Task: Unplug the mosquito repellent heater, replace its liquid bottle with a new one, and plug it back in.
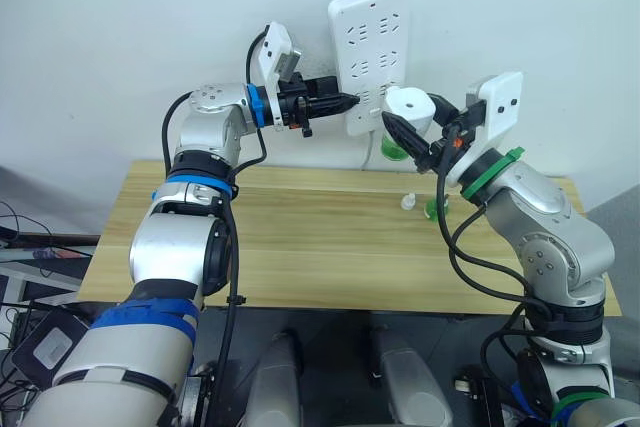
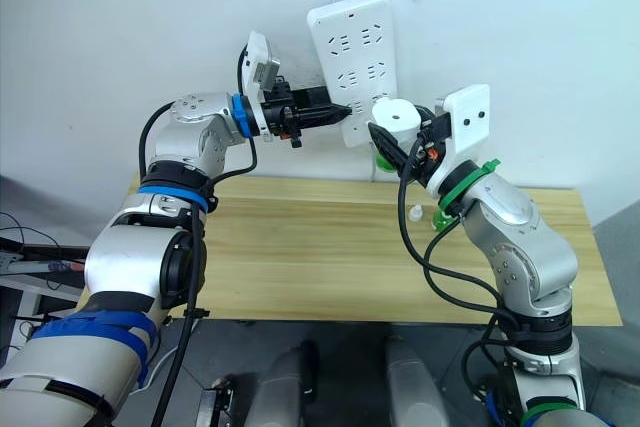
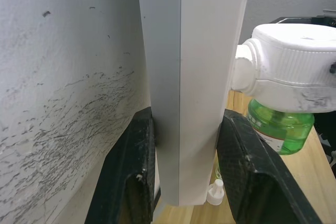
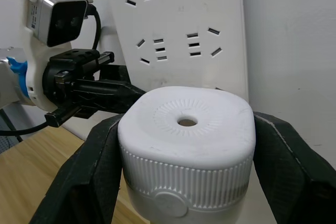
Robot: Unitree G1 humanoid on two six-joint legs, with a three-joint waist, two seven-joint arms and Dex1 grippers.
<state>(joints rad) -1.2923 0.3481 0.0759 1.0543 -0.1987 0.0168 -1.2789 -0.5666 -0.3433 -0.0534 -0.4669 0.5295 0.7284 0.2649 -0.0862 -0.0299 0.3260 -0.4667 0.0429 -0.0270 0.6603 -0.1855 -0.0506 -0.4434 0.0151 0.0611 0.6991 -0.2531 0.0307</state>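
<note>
Right gripper point(image 1: 407, 134) clamped the mosquito repellent heater point(image 1: 414, 110), plug end facing the power strip point(image 1: 371, 52) just beside; left gripper point(image 1: 350, 100) pinched the strip's edge

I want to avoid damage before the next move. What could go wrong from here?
1. The left gripper clamps only the power strip's lower edge; the hanging strip could swing or twist.
2. The right gripper holds the mosquito repellent heater by its smooth sides; it might slip.
3. A white cap lies loose on the table.
</note>
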